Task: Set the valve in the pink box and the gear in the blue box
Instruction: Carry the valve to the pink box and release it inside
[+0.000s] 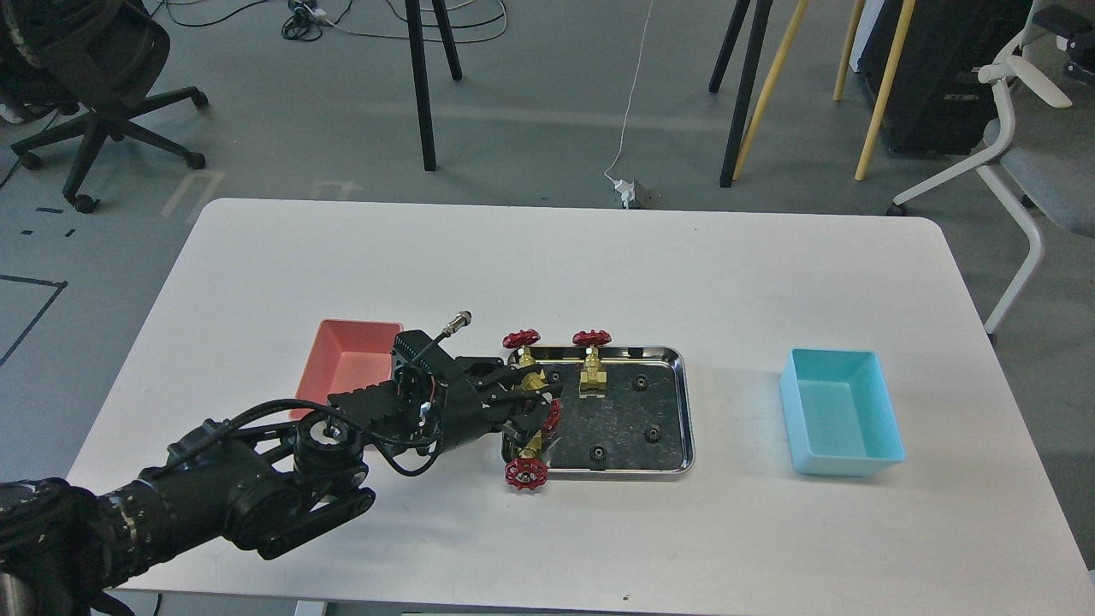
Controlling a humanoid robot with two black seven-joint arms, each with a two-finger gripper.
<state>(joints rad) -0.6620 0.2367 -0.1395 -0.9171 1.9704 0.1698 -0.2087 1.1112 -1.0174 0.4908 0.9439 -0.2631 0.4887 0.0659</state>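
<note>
My left gripper point(547, 408) reaches over the left end of the steel tray point(687, 411), and its fingers are closed in around a valve whose red handwheel point(553, 416) shows between them. Three more valves are there: one at the tray's back left corner point(522, 340), one upright at the back rim point(592, 374), one at the front left corner with its handwheel point(523, 473) over the rim. Several tiny black gears lie in the tray, such as one point(652, 434) at the right. The pink box point(346, 364) sits left of the tray, partly behind my arm. The blue box point(843, 415) stands at the right. My right gripper is out of view.
The white table point(547, 265) ends at a front edge near my arm's base. Chairs, tripod legs and cables stand on the floor beyond the table's back edge.
</note>
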